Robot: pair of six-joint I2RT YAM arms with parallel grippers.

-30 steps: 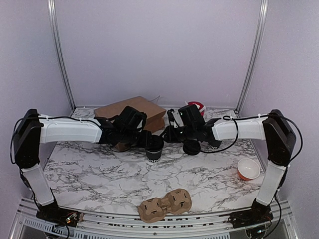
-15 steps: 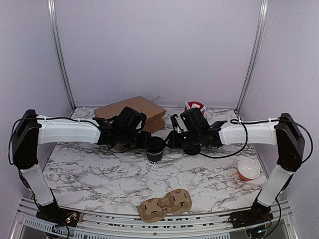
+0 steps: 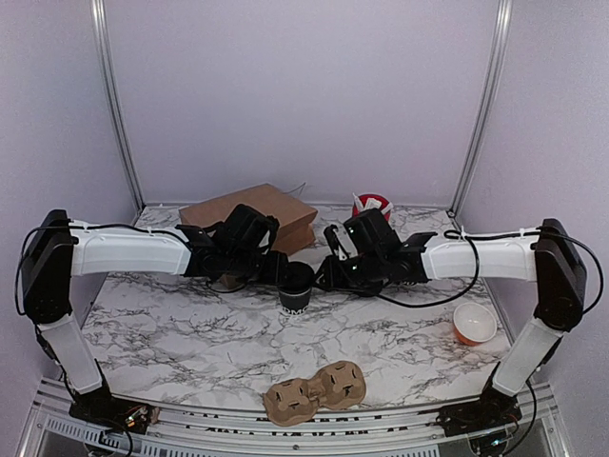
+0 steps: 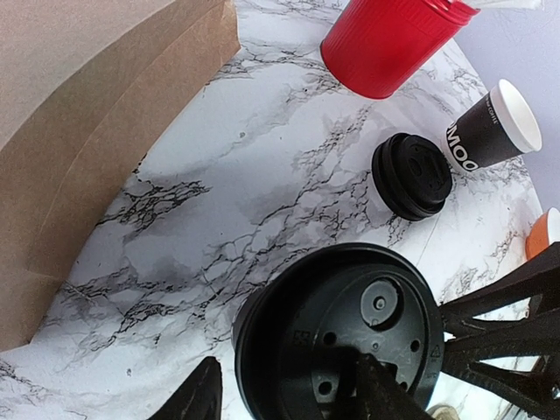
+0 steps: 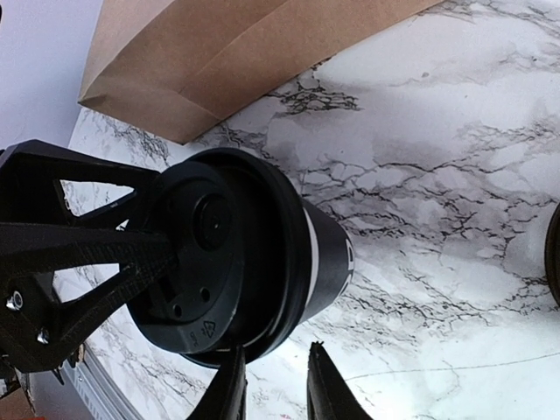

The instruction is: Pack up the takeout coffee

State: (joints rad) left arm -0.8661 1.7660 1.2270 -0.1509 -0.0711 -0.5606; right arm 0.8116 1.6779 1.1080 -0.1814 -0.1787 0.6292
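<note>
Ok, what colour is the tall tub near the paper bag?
The tub is red, with ribbed sides. The left wrist view shows it best.

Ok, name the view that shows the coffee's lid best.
Left wrist: the lid fills the foreground nearly face-on, moulded marks visible. Right wrist shows it slanted; top external shows only a small dark disc.

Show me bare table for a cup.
Free: marble table between the lidded cup and cardboard carrier, and between carrier and orange bowl. Crowded: the back, around the paper bag, red tub, left claw and right claw.
</note>
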